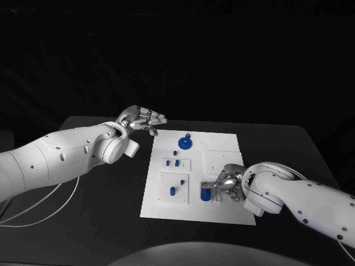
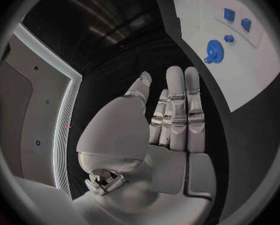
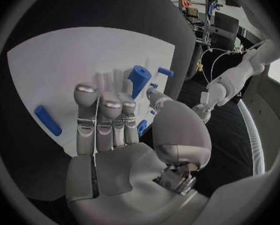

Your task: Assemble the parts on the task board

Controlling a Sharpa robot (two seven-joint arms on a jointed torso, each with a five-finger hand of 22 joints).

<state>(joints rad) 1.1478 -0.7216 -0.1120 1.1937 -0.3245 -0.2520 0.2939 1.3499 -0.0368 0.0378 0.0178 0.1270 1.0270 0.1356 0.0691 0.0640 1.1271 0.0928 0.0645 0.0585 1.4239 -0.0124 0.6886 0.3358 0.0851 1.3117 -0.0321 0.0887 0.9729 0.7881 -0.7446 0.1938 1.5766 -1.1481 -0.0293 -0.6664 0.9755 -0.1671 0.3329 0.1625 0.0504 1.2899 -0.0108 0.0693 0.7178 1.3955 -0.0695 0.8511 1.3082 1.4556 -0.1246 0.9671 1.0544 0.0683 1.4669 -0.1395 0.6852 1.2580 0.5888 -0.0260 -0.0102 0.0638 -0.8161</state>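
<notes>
Across the middle of the head frame, the task board (image 1: 222,145) is lying on the black table (image 1: 97,210). Left hand (image 1: 143,118) is hovering off the board's upper-left corner, fingers straight, side by side, holding nothing. Right hand (image 1: 226,185) is working low over the board's lower centre, fingers curled near an upright blue cylinder (image 1: 206,192); whether it is gripping, cannot tell. Blue gear (image 1: 186,143) is sitting toward upper centre. Judgement: seating step; next needs a secure pinch on the cylinder.
</notes>
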